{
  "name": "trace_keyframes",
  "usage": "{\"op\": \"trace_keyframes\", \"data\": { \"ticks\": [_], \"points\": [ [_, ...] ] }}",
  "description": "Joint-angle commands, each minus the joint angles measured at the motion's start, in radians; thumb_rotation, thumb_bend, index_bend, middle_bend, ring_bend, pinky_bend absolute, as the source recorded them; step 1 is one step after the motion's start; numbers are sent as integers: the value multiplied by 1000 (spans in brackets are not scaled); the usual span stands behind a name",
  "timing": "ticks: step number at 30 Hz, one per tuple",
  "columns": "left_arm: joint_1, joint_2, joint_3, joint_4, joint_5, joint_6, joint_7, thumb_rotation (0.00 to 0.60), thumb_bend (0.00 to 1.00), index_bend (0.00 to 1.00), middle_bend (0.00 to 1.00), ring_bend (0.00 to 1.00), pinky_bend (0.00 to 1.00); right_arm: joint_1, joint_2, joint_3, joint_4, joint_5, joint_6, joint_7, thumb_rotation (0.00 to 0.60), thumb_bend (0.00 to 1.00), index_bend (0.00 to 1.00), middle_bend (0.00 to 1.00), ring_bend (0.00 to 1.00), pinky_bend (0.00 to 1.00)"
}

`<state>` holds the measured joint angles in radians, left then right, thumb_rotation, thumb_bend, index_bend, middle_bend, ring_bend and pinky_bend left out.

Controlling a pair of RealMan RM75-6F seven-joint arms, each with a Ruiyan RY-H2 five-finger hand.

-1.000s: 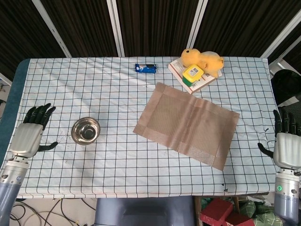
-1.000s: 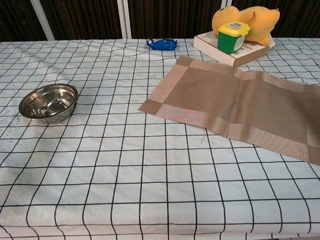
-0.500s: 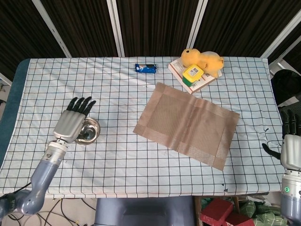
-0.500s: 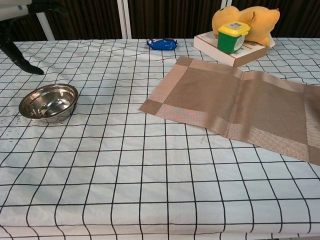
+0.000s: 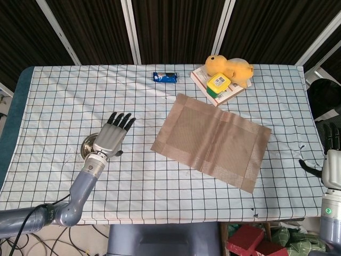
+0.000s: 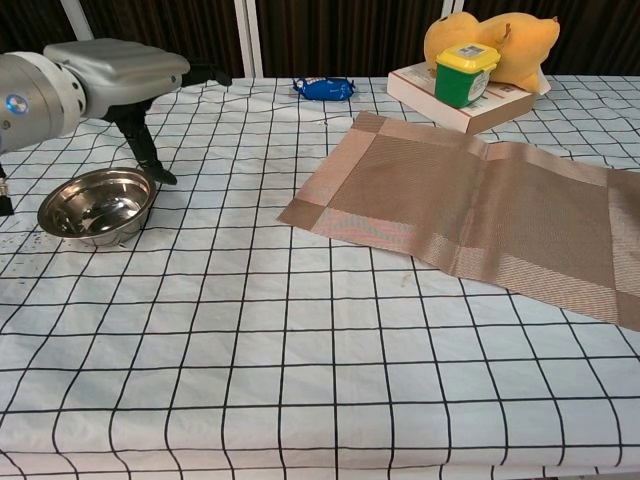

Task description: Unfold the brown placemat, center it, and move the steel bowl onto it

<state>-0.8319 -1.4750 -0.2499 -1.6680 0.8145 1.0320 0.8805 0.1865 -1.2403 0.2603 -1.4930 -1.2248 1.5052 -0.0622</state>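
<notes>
Moved over the empty steel bowl [image 6: 97,206], left hand [image 5: 111,140] hovers with fingers [image 5: 122,122] released.

No text, label, brand, number or sign is legible in either view. The blue packet [image 5: 164,77] near the far edge of the table [image 5: 64,96] carries white markings too small to read. The yellow lid of the green container [image 6: 465,72], which stands on the book [image 6: 455,105] near the far right corner, carries print that cannot be resolved.
</notes>
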Motion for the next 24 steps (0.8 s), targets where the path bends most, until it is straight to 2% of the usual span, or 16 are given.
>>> {"op": "trace_keyframes", "data": {
  "ticks": [1,15,24],
  "points": [
    [-33,-29,10,42,-30,-14,17,600,10,20,0,0,0,-2,-6,-1,7,-9,4,9,600,47,0,0,0,157],
    [-134,-120,43,190,-94,-65,38,600,10,31,1,0,0,0,-3,1,23,-17,-28,51,600,22,0,0,0,157],
    [-192,-234,42,316,-104,-73,41,600,48,31,2,0,0,0,1,8,15,-3,-48,71,600,21,0,0,0,157]
  ]
}}
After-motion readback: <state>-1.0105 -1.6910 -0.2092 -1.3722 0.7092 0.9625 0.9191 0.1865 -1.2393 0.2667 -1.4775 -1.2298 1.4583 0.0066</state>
